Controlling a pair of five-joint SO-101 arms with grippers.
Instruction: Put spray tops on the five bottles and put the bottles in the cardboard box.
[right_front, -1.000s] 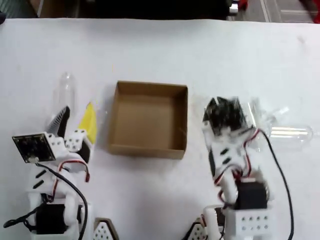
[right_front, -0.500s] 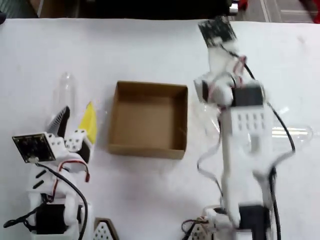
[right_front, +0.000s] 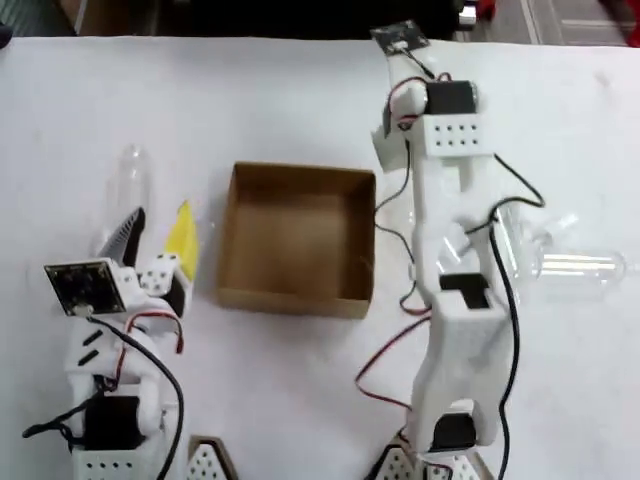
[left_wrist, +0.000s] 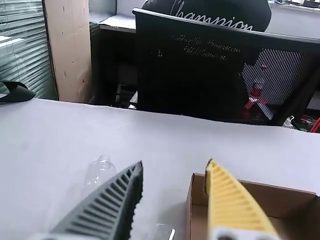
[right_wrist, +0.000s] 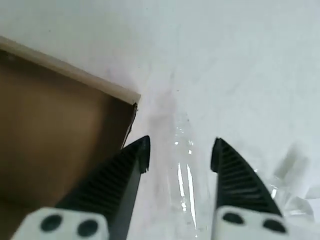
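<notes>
Across the white surface (right_front: 300, 100), the right arm (right_front: 450, 300) stretched far out beside the cardboard box (right_front: 297, 240) at centre. Black right claw (right_wrist: 180, 150) spread wide, gripping nothing, over a clear bottle (right_wrist: 186, 185) lying just off a box corner. More clear bottles (right_front: 575, 265) on their sides further right. Opposite, the left claw (left_wrist: 175, 162), grey and yellow, likewise parted wide, pointing toward a lone bottle (left_wrist: 100, 169) lying left of the box.

A big white table (right_front: 300, 90) sits in front. Behind its far edge stands 1 black chair (left_wrist: 210, 70) with a net back. A tall tan board (left_wrist: 67, 50) stands beside window blinds (left_wrist: 20, 45). Grey floor (right_front: 560, 20) shows past the table.
</notes>
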